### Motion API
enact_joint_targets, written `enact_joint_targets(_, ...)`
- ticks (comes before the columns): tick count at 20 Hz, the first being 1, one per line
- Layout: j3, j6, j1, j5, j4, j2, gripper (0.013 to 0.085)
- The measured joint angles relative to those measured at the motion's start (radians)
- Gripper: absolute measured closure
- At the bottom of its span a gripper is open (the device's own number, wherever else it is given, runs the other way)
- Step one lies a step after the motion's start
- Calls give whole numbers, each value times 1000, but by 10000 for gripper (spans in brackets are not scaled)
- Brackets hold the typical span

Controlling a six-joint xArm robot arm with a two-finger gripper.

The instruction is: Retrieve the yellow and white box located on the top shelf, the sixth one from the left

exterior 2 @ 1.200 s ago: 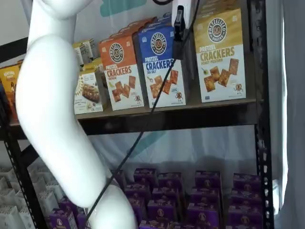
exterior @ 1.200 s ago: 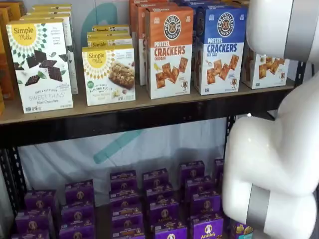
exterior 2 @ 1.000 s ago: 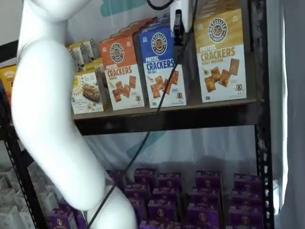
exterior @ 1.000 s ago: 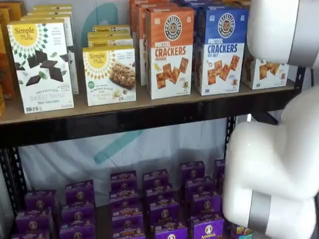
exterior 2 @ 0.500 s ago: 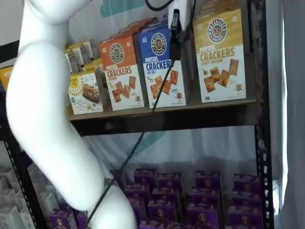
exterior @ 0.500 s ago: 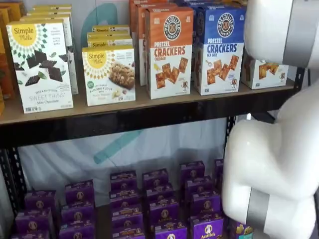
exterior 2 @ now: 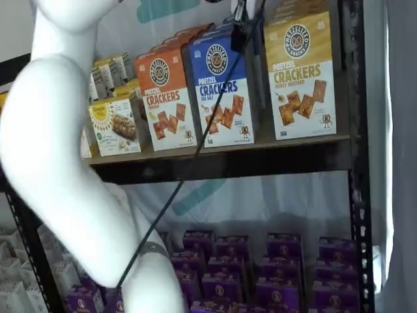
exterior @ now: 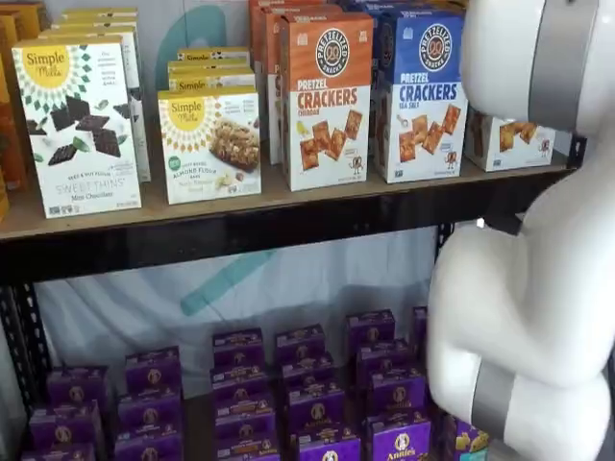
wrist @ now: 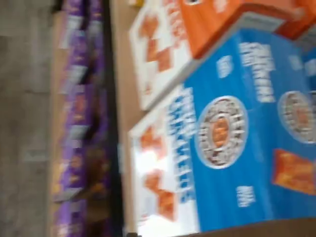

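Observation:
The yellow and white box (exterior 2: pixel 300 75) stands upright at the right end of the top shelf (exterior 2: pixel 260 156), to the right of a blue Pretzel Crackers box (exterior 2: pixel 220 88). In a shelf view only its white lower part (exterior: pixel 511 140) shows, with the white arm (exterior: pixel 538 288) hiding the rest. My gripper (exterior 2: pixel 238 39) hangs from the view's top edge, in front of the gap between the blue box and the yellow box. Only its dark fingers and a cable show, and no gap is plain. The blurred wrist view shows the blue box (wrist: pixel 232 133) and an orange box (wrist: pixel 197 29).
An orange Pretzel Crackers box (exterior: pixel 325 101) and white Simple Mills boxes (exterior: pixel 79 125) fill the shelf to the left. Several purple boxes (exterior: pixel 307 394) stand on the level below. A black upright (exterior 2: pixel 358 163) stands right of the yellow box. The arm's elbow (exterior 2: pixel 58 163) fills the left.
The gripper has risen toward the view's top edge, so less of it shows. The arm's elbow has swung a little to the left. The boxes have not moved.

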Motion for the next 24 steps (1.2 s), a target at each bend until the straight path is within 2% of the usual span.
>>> enact_joint_targets(3, 52, -17, 14, -111, 25, -35, 130)
enact_joint_targets(8, 91, -77, 83, -276, -74, -52, 130)
enact_joint_targets(11, 97, -94, 106, -338, -102, -41, 130)
enact_joint_targets(14, 74, -93, 133, -358, -149, -13, 130)
enact_joint_targets(17, 31, -76, 157, -341, -199, 26, 130)
enact_joint_targets(24, -57, -43, 190, -298, -262, 106, 130)
